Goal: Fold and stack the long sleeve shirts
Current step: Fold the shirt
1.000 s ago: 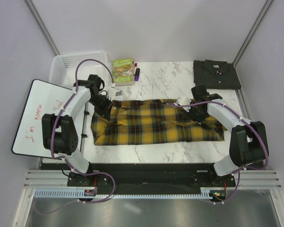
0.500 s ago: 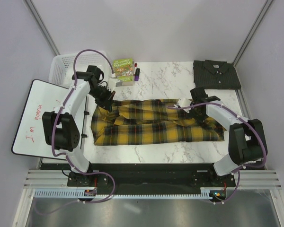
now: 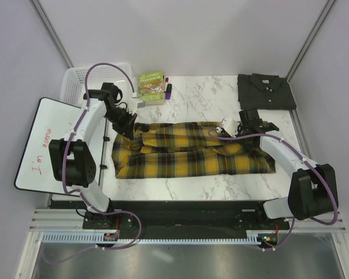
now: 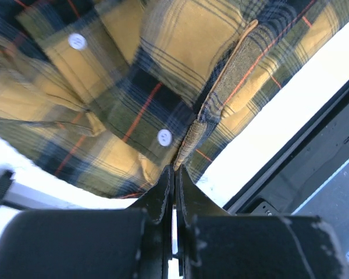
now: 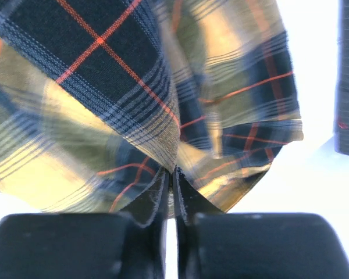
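- The left gripper [image 4: 173, 172] is clenched on a raised fold of the plaid shirt [image 3: 192, 154], beside a white button [image 4: 164, 137]. Its fingers meet with cloth pinched between them.
- The right gripper [image 5: 173, 172] is likewise clamped on a bunched edge of the same shirt, with fabric rising out of the closed tips.
- From overhead, both pinch points sit in from the shirt's far edge, the left one near the left end and the right one towards the right end.
- The shirt lies flat as a long band on the marble table [image 3: 203, 96]. Its long axis runs left to right, and the cloth spreads both farther and nearer than the two grips.
- The next move likely turns on this: both arms would have to carry the held cloth together across the short axis, keeping the span between them taut.
- The charcoal grey shirt [image 3: 266, 91] lies folded at the far-right corner, well apart from the plaid one and nearer the right arm, so stacking probably falls to that side.
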{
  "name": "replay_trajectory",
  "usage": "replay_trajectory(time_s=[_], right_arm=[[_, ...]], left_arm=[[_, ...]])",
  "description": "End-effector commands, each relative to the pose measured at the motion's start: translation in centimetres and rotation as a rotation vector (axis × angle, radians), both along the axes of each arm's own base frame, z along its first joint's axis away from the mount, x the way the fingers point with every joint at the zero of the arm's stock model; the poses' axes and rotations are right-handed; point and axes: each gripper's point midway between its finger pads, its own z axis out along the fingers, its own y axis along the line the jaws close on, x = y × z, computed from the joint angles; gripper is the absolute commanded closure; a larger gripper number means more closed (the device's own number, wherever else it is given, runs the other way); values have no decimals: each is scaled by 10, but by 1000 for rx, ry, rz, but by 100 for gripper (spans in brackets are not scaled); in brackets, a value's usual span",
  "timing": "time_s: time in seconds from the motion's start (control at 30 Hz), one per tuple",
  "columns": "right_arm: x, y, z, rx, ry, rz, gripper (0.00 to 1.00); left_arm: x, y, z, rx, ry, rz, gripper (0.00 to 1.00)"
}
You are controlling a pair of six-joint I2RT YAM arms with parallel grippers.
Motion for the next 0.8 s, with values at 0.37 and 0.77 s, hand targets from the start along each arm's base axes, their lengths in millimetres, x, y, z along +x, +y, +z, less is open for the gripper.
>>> replay_trajectory(time_s=[0.37, 0.77], right_arm=[[-47, -3, 1, 161, 234, -30, 41], [-35, 22, 4, 455, 408, -289, 75]], left_arm=[[-54, 5, -47, -37, -14, -60, 63], [-3, -64, -19, -114, -169, -120, 67]])
